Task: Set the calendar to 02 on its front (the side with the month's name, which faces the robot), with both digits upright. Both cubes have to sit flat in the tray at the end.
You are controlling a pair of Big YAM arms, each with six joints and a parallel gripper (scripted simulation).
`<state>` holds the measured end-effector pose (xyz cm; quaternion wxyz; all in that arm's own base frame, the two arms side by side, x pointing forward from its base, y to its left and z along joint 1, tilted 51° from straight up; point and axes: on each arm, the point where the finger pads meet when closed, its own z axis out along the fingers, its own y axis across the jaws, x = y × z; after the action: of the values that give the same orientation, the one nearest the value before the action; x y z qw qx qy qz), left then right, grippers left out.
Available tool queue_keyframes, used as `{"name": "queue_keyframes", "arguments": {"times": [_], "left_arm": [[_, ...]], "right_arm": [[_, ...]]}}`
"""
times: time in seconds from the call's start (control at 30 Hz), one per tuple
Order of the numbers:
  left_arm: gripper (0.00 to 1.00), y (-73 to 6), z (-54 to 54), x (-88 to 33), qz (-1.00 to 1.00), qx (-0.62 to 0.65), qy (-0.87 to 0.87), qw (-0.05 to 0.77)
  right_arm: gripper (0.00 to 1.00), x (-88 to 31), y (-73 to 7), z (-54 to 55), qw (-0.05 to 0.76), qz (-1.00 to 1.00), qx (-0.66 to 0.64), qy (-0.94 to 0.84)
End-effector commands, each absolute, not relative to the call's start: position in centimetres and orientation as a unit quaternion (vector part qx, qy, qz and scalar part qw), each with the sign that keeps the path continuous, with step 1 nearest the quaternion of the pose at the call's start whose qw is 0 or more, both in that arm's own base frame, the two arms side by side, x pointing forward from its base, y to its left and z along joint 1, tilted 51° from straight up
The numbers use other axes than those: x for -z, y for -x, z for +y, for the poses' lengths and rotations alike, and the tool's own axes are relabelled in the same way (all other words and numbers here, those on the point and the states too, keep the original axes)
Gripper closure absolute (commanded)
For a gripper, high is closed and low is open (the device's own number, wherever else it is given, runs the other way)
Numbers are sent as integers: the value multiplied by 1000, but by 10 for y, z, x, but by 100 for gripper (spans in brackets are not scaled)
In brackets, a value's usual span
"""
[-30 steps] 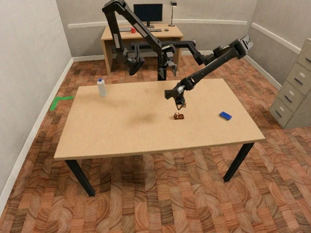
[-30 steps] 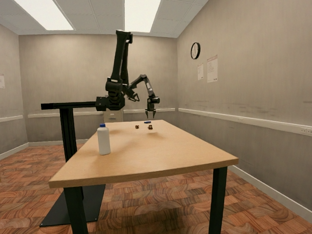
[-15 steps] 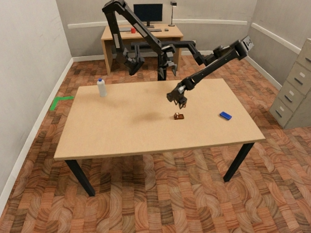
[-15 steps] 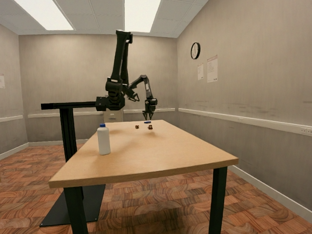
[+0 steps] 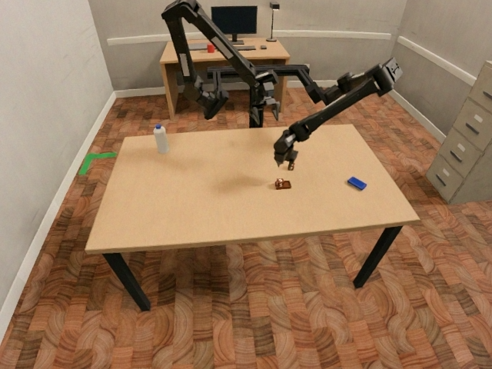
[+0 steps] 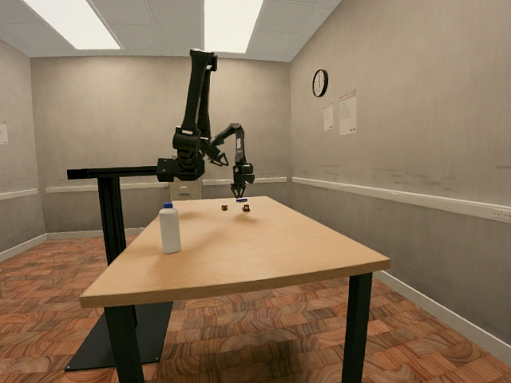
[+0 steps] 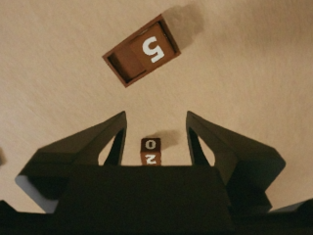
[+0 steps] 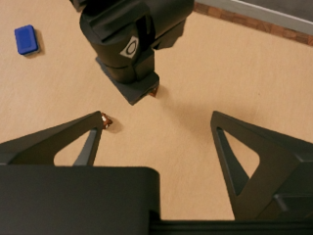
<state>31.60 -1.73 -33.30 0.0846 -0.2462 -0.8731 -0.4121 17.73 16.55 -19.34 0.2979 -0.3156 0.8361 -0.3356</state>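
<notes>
Left and right jaws over the desk (image 5: 178,198) (image 6: 255,255), calendar part-filled. You have one brown cube with white digits, the seated cube (image 5: 279,181) (image 7: 156,46), in the small reddish-brown open tray (image 5: 287,187) (image 7: 153,70); it shows a 5 on top and appears to sit flat. The other slot is unfilled. The second brown digit cube, the loose cube (image 6: 224,207) (image 7: 151,151) (image 8: 106,120), lies outside the tray, on the robot's side of it, w/ a 2 up and what looks like a 0 on one side.

Left jaws (image 5: 287,161) (image 6: 238,195): approx. half open, nothing held, above the desk and near the loose cube. Right jaws (image 5: 266,117): wide open, nothing held, well apart from the cubes.

Done, as far as you can judge: one cube seated, i.e. about half the placing. Its front digit can't be read here, so you can't confirm it. Left to do: grip the loose cube, turn it as req'd, lower it flat into the free slot, then check 02 upright on the robot-facing side. If the seated cube's front digit is wrong, it prob. needs re-turning too.
</notes>
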Motion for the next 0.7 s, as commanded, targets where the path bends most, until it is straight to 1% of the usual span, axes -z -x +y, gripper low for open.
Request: {"name": "queue_keyframes", "arguments": {"times": [0.0, 0.27, 0.33, 0.4, 0.67], "left_arm": [[45, -310, -6, 330, -896, 423, 131, 36], [45, -305, -2, 324, -907, 418, -15, -49], [45, -295, 7, 324, -904, 419, -54, -59], [45, -295, 7, 324, -904, 419, -54, -59], [45, -275, 20, 320, -878, 402, -220, -138]], "right_arm": [[0, 196, -181, 178, 306, 841, 327, 305], [0, 196, -181, 178, 306, 841, 327, 305], [0, 196, -181, 178, 306, 841, 327, 305], [0, 196, -181, 178, 306, 841, 327, 305], [0, 196, -181, 178, 306, 841, 327, 305]]}}
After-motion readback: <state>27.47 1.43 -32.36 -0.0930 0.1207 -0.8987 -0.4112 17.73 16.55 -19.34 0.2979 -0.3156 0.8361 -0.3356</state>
